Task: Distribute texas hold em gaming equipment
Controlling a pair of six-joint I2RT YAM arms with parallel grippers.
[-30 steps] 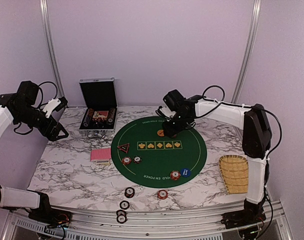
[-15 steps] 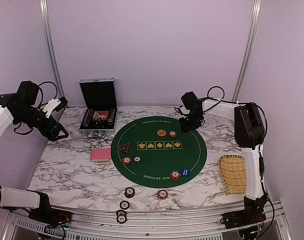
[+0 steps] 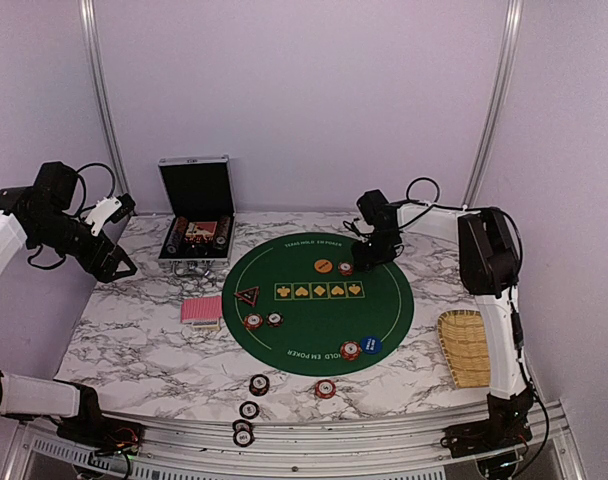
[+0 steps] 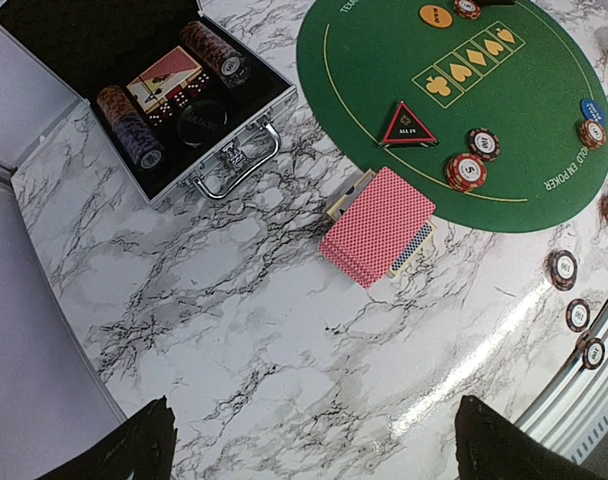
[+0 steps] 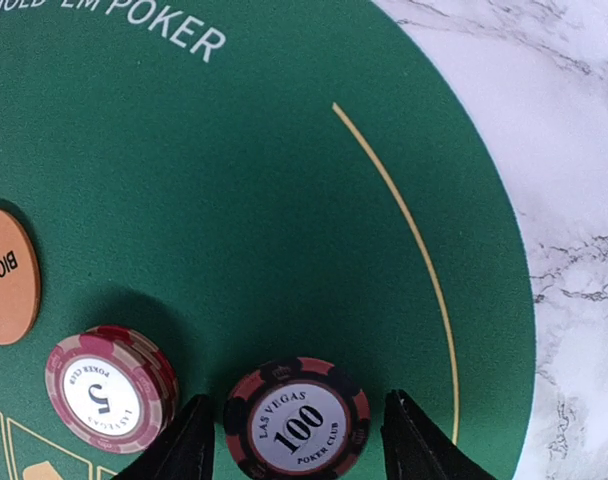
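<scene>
My right gripper (image 5: 299, 445) is open and low over the green poker mat (image 3: 319, 310). A dark 100 chip (image 5: 296, 425) lies flat between its fingers (image 5: 189, 445), with a gap on the right side. A red 5 chip stack (image 5: 109, 385) and the orange button (image 3: 324, 265) lie just left of it. The blue button (image 3: 371, 345), a triangular marker (image 4: 408, 125) and more chips (image 3: 253, 321) sit on the mat. Pink-backed cards (image 4: 376, 225) lie on the marble. My left gripper (image 4: 319, 470) is open and empty, high above the table's left side.
An open black case (image 3: 196, 215) with chip rows stands at the back left. A woven tray (image 3: 466, 347) lies at the right edge. Several loose chips (image 3: 259, 384) lie on the marble near the front edge.
My right gripper left the orange button, swung right off the mat, then came back down beside a red chip now lying there. The left arm has not moved.
</scene>
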